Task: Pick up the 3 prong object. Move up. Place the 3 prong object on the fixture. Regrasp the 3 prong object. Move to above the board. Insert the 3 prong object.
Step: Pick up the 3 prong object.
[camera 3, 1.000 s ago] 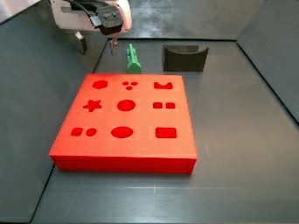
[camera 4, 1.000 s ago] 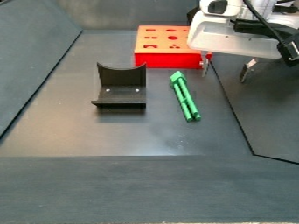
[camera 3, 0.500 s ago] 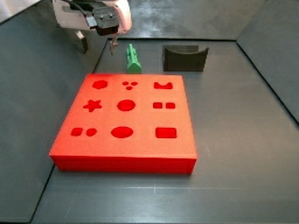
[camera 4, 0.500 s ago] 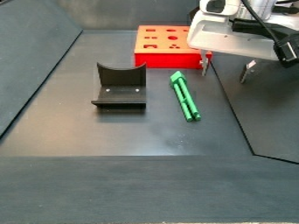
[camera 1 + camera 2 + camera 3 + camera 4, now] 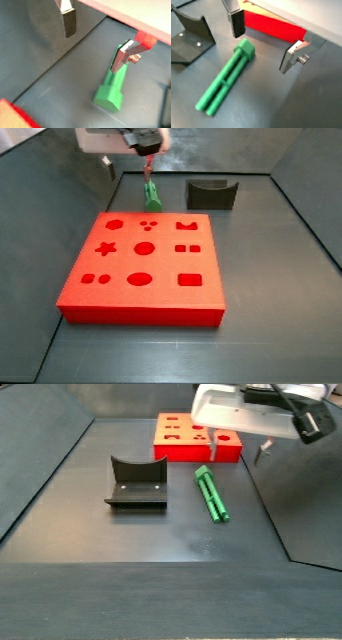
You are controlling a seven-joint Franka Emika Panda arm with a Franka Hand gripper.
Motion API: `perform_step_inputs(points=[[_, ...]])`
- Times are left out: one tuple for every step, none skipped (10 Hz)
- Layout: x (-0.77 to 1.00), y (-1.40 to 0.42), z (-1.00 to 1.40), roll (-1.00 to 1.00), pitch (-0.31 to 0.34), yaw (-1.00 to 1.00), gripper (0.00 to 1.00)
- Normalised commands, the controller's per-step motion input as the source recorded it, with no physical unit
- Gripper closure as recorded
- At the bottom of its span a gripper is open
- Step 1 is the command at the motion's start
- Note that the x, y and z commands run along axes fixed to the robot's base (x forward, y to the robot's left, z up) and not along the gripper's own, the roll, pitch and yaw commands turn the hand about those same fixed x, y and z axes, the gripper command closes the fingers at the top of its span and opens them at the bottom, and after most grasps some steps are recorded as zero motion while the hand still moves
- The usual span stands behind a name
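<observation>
The 3 prong object [image 5: 151, 196], a slim green peg, lies flat on the dark floor near the red board [image 5: 144, 263] and beside the dark fixture [image 5: 211, 194]. In a side view the peg [image 5: 211, 492] lies to the right of the fixture [image 5: 136, 482], with one end near the board [image 5: 187, 429]. My gripper [image 5: 237, 449] hangs open to one side of the peg, with only one finger over it. Both wrist views show the silver fingers [image 5: 236, 24] wide apart with nothing between them. The peg [image 5: 228, 82] lies below, with its square end to one side of the gap. The gripper [image 5: 126, 170] touches nothing.
Dark sloping walls [image 5: 54, 454] enclose the floor on the sides. The board's holes [image 5: 144, 248] face up, all without pieces in them. In a wrist view the fixture [image 5: 188, 40] stands beside the peg's length.
The gripper has shifted sideways closer to the peg, still open. The peg, fixture and board have not moved.
</observation>
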Motion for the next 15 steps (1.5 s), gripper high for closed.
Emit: perform_step_inputs(points=[[0.49,0.00,-0.82,-0.19,-0.020,0.58,0.00],[0.39,0.00,-0.79,-0.21,-0.011,0.72,0.00],[0.32,-0.03,-0.57,-0.23,0.000,0.69,0.00],[0.32,-0.02,-0.01,-0.33,0.000,0.47,0.00],[0.37,0.00,0.23,-0.40,-0.066,0.18,0.00],[0.13,0.00,-0.17,-0.07,-0.073,0.17,0.00],[0.08,0.00,-0.30,0.00,-0.061,0.17,0.00],[0.00,0.00,-0.41,0.04,-0.087,0.19,0.00],[0.00,-0.03,-0.57,0.15,-0.097,0.23,0.00],[0.00,0.00,-0.27,0.03,-0.060,0.19,0.00],[0.00,-0.12,0.00,0.00,-0.030,0.05,0.00],[0.00,-0.24,0.00,0.00,-0.077,0.00,0.00],[0.12,-0.29,0.07,0.00,-0.141,-0.18,0.00],[0.01,-0.29,0.06,0.00,-0.217,-0.21,0.00],[0.00,-0.19,-0.31,0.12,-0.286,-0.09,0.00]])
